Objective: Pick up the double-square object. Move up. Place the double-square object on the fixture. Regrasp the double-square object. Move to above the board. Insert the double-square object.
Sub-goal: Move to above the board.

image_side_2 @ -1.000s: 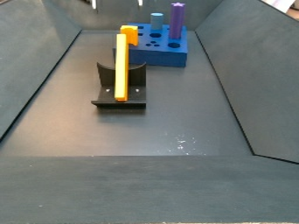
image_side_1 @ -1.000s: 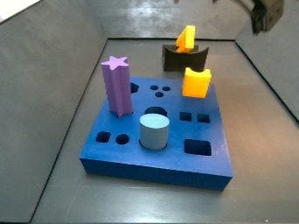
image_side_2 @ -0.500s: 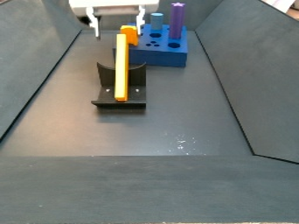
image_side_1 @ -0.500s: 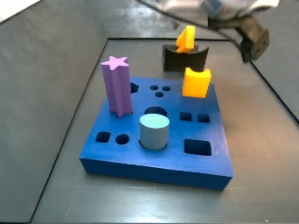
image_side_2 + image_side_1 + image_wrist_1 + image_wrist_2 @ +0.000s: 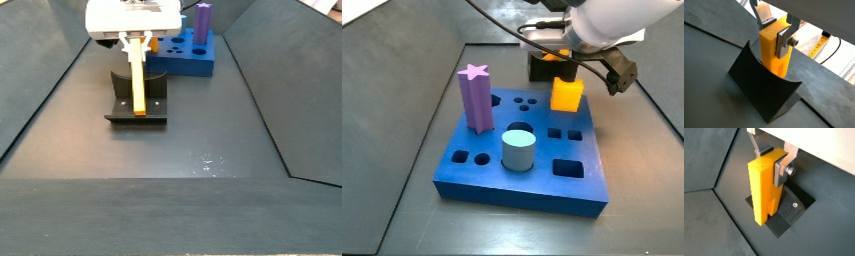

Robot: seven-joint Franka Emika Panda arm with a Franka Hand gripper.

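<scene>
The double-square object [image 5: 774,57] [image 5: 763,193], a long orange-yellow bar, leans at a slant in the dark fixture [image 5: 761,85] [image 5: 791,210]. My gripper [image 5: 774,32] [image 5: 773,162] is closing on the bar's top end, one silver finger flat on each side. In a side view the gripper [image 5: 132,42] sits over the bar [image 5: 135,85], which leans against the fixture [image 5: 138,108]. In a side view my arm hides most of the bar, with the fixture [image 5: 545,70] showing below it. The blue board [image 5: 516,170] [image 5: 187,65] lies just beyond the fixture.
On the board stand a purple star post [image 5: 474,98] [image 5: 202,22], a grey-blue cylinder [image 5: 519,150] and a stubby yellow block [image 5: 567,94]. Several holes in the board are free. Sloping grey walls enclose the dark floor.
The gripper has come down from above onto the bar's top end. Its fingers, wide apart earlier, are closing on the bar.
</scene>
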